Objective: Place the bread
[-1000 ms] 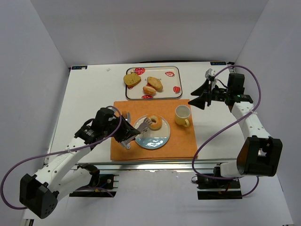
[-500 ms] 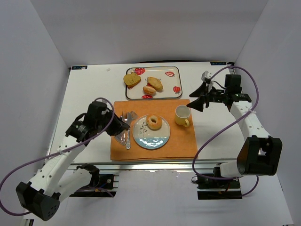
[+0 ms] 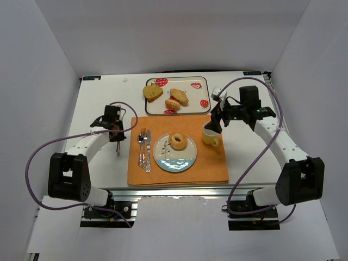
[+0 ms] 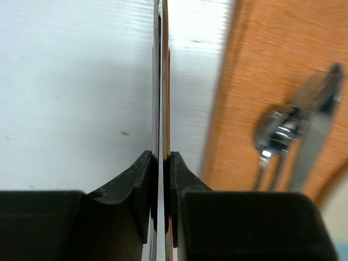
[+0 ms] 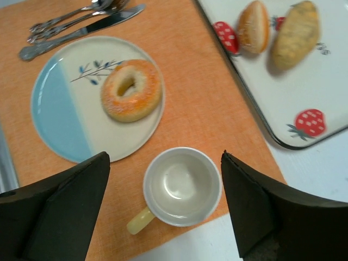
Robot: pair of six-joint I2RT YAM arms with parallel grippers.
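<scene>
The bread is a golden-tan ring with a centre hole. It lies on the white and blue plate on the orange mat, and also shows in the right wrist view. My left gripper is nearly closed on a thin item over the white table, just left of the mat; its jaws are close together. My right gripper is open and empty above the yellow cup, with its jaws either side of the cup.
A fork, spoon and knife lie on the mat left of the plate. A strawberry-print tray at the back holds a toast slice and two rolls. The table's near edge runs just below the mat.
My left gripper has drawn back from the plate to the left, off the mat, and closed further. The bread stays on the plate. My right gripper has moved left over the cup.
</scene>
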